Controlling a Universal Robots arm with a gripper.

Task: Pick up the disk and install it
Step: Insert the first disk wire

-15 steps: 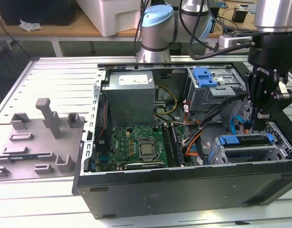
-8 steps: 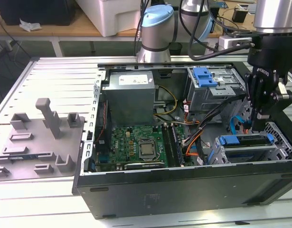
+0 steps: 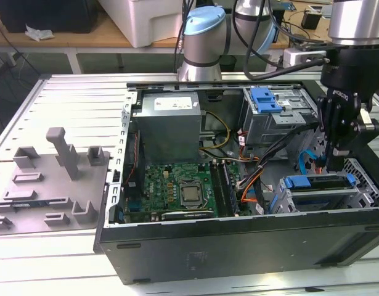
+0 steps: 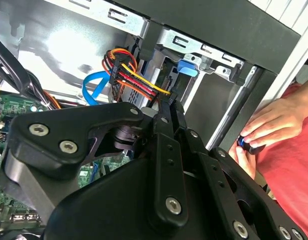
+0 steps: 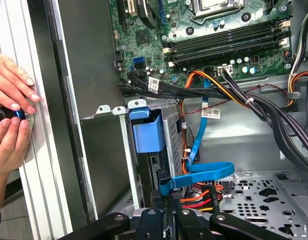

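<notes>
An open black steel computer case [image 3: 238, 240] lies on its side on the ribbed aluminium bench [image 3: 84, 98]. The disk [image 3: 318, 182] sits in the perforated metal drive cage at the case's corner toward the exterior view's right. It is a flat dark slab edged by its glossy blue plastic bracket, whose squared blue tab [image 5: 146, 132] stands out at the cage mouth in the first wrist view.

The black, jointed pincer [image 3: 334, 161] hangs inside the case just beside that cage. Its tip is close to a flat blue ribbon cable [image 5: 209, 172] and a bundle of red, yellow and orange wires [image 4: 133, 75] ending in a black plug. Whether it is clamped on anything cannot be told.

Deeper inside the case lie the green motherboard [image 3: 177, 188], with its square metal socket and long dark slots, and a grey boxy power supply [image 3: 171, 123].

Just outside the case wall nearest the cage, a person's hands [image 5: 11, 100] pinch a small dark, blue-ringed knob against the bench.

Beyond the case's opposite side rests a matte grey moulded fixture [image 3: 47, 179] with upright blocks.
</notes>
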